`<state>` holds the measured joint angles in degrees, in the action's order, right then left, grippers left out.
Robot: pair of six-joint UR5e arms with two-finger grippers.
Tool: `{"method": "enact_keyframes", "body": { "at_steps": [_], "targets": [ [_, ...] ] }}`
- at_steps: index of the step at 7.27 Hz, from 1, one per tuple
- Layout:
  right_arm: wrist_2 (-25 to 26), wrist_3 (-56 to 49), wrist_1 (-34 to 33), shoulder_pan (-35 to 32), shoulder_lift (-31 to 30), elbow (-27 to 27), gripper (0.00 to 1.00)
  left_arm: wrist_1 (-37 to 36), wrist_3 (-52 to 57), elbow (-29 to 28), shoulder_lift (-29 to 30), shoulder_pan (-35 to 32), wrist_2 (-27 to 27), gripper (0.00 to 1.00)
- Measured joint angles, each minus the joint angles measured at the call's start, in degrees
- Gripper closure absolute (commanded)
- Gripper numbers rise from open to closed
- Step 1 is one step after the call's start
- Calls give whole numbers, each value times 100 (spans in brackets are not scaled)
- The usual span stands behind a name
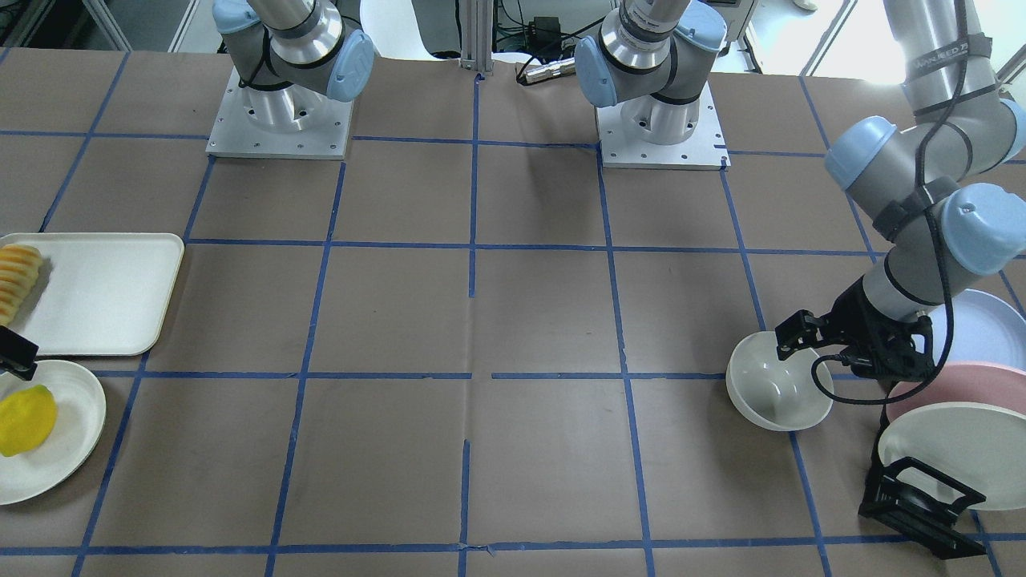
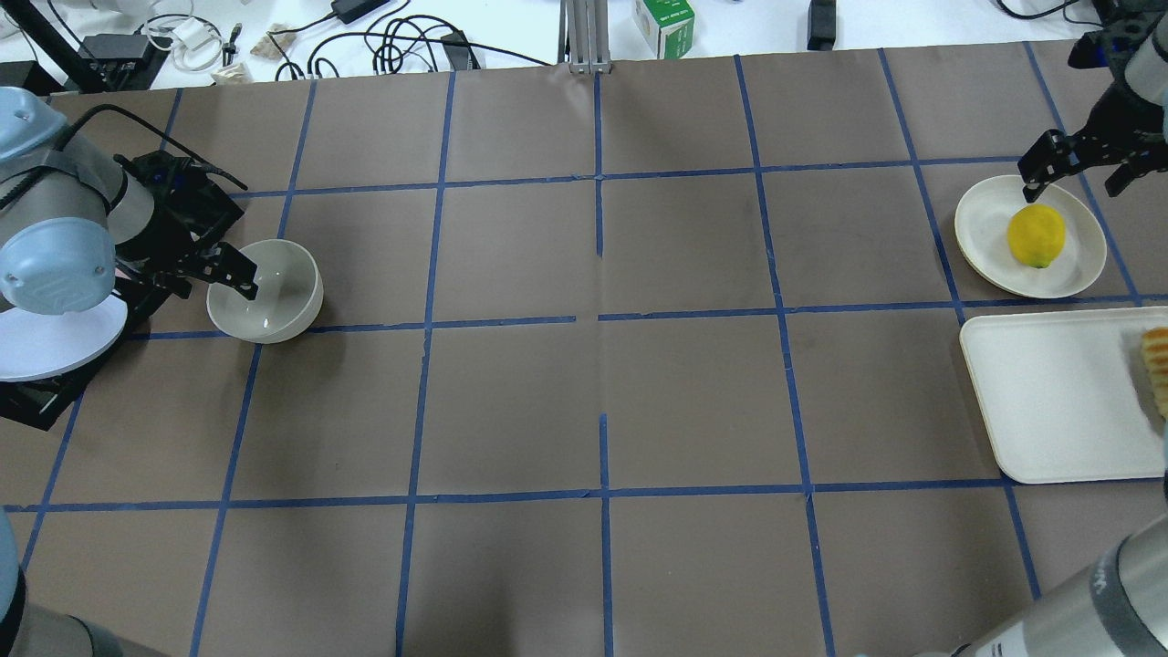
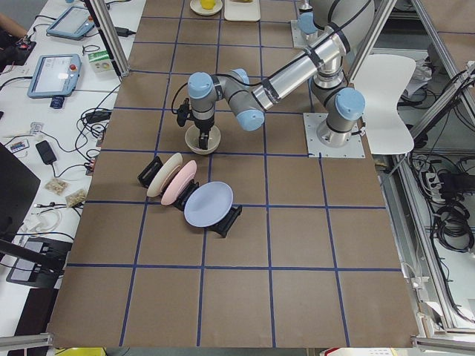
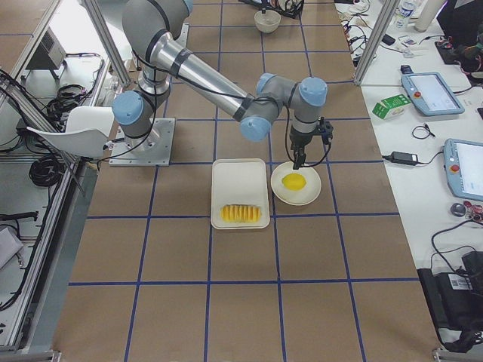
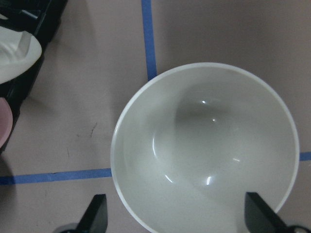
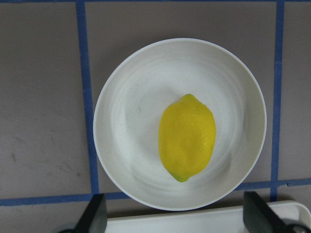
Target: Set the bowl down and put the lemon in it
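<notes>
The off-white bowl (image 1: 773,393) (image 2: 274,297) (image 5: 204,150) stands upright and empty on the table at the robot's far left. My left gripper (image 1: 830,353) (image 2: 208,283) is open just above the bowl's rim on the rack side; in the left wrist view its fingertips (image 5: 97,213) stand wide apart at the bowl's near edge. The yellow lemon (image 1: 24,418) (image 2: 1036,235) (image 6: 187,137) lies on a shallow off-white plate (image 2: 981,228) (image 6: 131,121) at the far right. My right gripper (image 2: 1077,173) hovers open and empty above that plate, apart from the lemon.
A black rack with white, pink and blue plates (image 1: 954,433) (image 3: 185,196) stands right beside the bowl, under my left arm. A white tray (image 1: 104,292) (image 2: 1049,392) with ridged sliced orange-yellow food (image 1: 18,276) lies next to the lemon's plate.
</notes>
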<state>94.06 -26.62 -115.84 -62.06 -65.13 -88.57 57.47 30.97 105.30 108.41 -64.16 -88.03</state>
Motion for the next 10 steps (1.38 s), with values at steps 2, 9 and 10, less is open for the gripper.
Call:
{"method": "enact_keyframes", "body": {
  "at_steps": [2,9,10],
  "targets": [
    [-28,-139,-504,120,407,11,0,-128,66,17,175,127,32,8],
    [-255,112,-835,141,879,14,0,-508,116,-72,488,158,73,100],
    [-254,113,-841,141,894,10,5,-498,104,-84,429,135,96,100]
  ]
}}
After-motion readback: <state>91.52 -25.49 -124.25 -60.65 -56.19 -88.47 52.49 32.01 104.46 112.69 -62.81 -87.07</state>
